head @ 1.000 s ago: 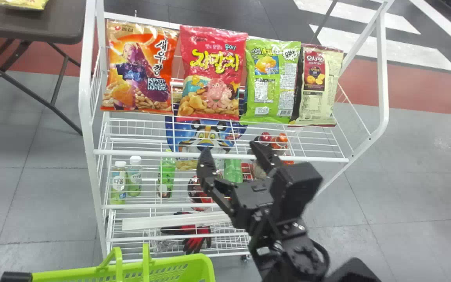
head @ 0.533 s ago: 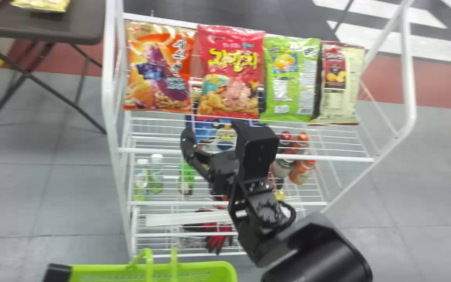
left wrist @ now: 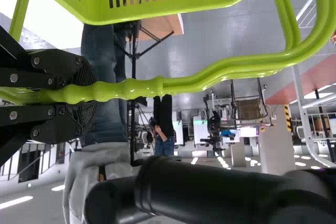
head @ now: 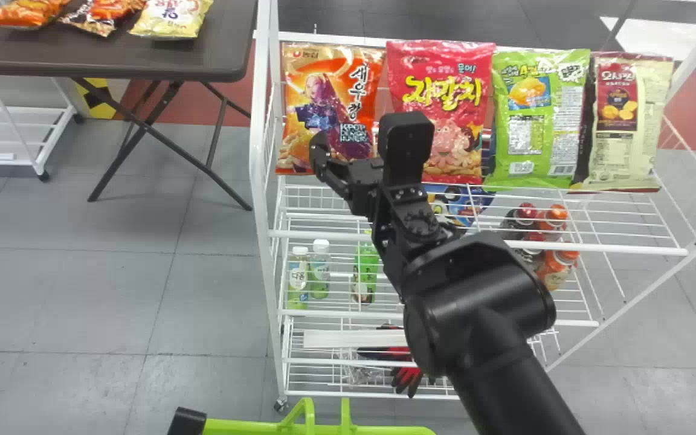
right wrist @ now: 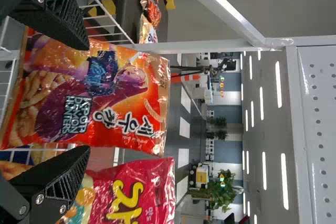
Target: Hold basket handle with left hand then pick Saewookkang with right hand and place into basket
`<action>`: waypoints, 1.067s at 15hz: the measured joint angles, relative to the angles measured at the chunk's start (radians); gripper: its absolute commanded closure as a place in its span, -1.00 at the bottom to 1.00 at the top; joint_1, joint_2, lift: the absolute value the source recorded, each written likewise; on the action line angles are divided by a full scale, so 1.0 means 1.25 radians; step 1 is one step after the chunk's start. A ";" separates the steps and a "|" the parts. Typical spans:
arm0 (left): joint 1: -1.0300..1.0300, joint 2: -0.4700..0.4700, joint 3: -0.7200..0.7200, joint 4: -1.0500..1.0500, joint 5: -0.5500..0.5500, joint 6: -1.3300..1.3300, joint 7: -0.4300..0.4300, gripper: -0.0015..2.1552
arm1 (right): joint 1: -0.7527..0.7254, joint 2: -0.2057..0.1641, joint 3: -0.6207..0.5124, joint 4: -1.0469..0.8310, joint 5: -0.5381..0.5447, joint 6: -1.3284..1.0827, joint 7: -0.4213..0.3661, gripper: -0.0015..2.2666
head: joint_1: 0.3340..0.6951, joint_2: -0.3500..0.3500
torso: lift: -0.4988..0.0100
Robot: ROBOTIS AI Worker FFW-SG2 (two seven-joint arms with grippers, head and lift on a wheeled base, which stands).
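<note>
Okay, right gripper (head: 357, 148) was upper center, fingers wide at the Saewookkang (head: 335, 78); left gripper (head: 186, 422), lower left, had fingers closed on basket handle (left wrist: 134, 88).

Head view: from above, facing forward and down, rack (head: 261, 181) at middle range. Right wrist view: sideways, close before the Saewookkang (right wrist: 126, 87) at the top shelf's (head: 626, 248) left end, room beyond. Left wrist view: sideways, close along the basket handle (left wrist: 210, 74), facing the room. Shared: bags, head and right wrist; basket (head: 245, 426), head and left wrist.
</note>
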 measured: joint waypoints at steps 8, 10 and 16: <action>-0.005 -0.003 0.002 0.030 0.000 0.000 -0.013 0.85 | -0.153 0.004 0.001 0.224 -0.016 -0.046 0.053 -0.87 | 1.00 -0.14 | 0.88; -0.007 -0.005 0.001 0.033 0.000 0.000 -0.013 0.85 | -0.173 0.004 -0.001 0.251 -0.022 -0.046 0.066 -0.87 | 1.00 -0.14 | 0.88; -0.013 -0.005 0.000 0.043 0.000 0.000 -0.021 0.85 | -0.254 0.004 -0.004 0.373 -0.036 -0.061 0.137 -0.87 | 1.00 -0.14 | 0.88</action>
